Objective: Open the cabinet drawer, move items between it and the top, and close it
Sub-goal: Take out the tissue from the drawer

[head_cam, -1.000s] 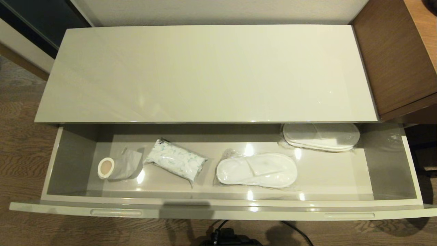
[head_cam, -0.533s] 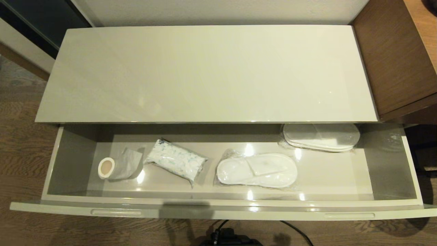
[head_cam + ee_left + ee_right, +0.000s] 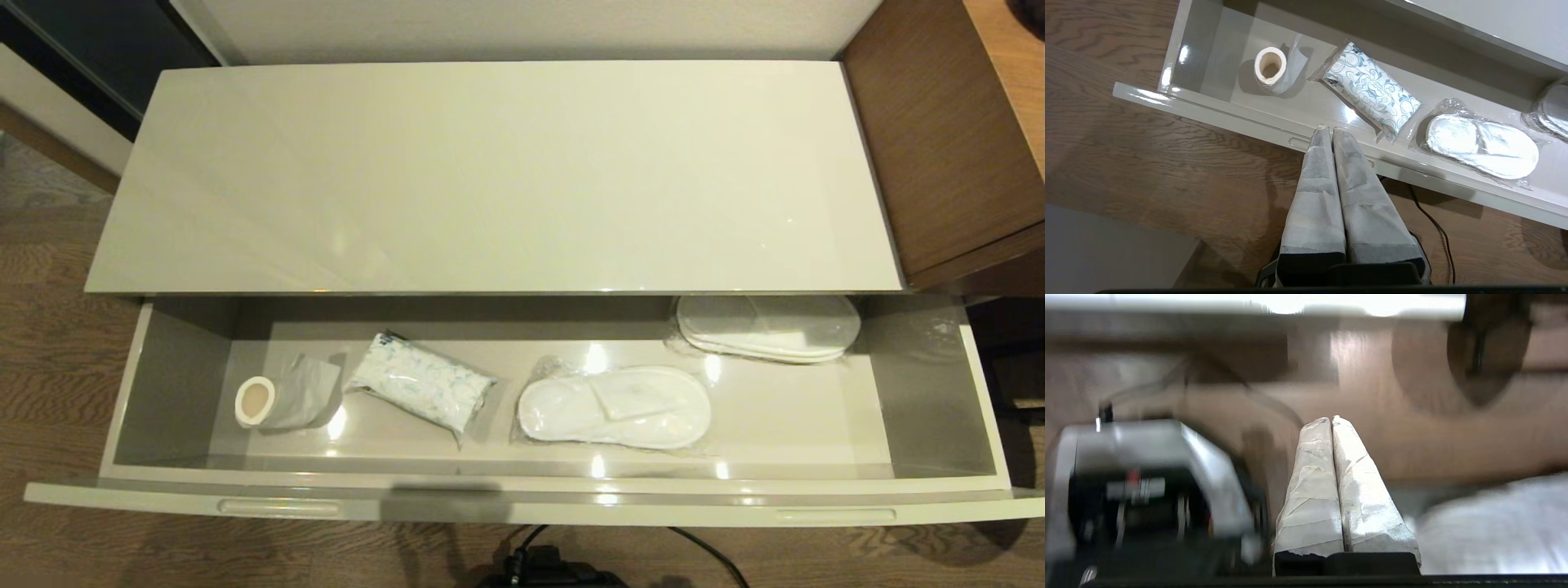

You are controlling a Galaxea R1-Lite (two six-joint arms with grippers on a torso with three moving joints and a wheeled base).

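The cabinet drawer (image 3: 522, 500) stands pulled fully open below the glossy cream top (image 3: 498, 175). Inside it, left of centre, lies the white tissue pack with pale blue swirls (image 3: 420, 387) (image 3: 1370, 90). In the left wrist view my left gripper (image 3: 1329, 129) is shut and empty, hovering over the drawer's front edge near a slot handle (image 3: 1300, 143), a short way from the pack. My right gripper (image 3: 1330, 419) is shut and empty, low over the wood floor beside the robot base. Neither gripper shows in the head view.
A paper roll (image 3: 255, 401) lies at the drawer's left end. Wrapped white slippers (image 3: 614, 406) lie right of the pack, with a second pair (image 3: 767, 327) at the back right. Brown wood-grain furniture (image 3: 939, 139) stands to the right. A black cable (image 3: 710, 555) runs on the floor.
The shadow on the floor below the drawer front has shrunk toward the bottom edge. The drawer and its contents have not moved.
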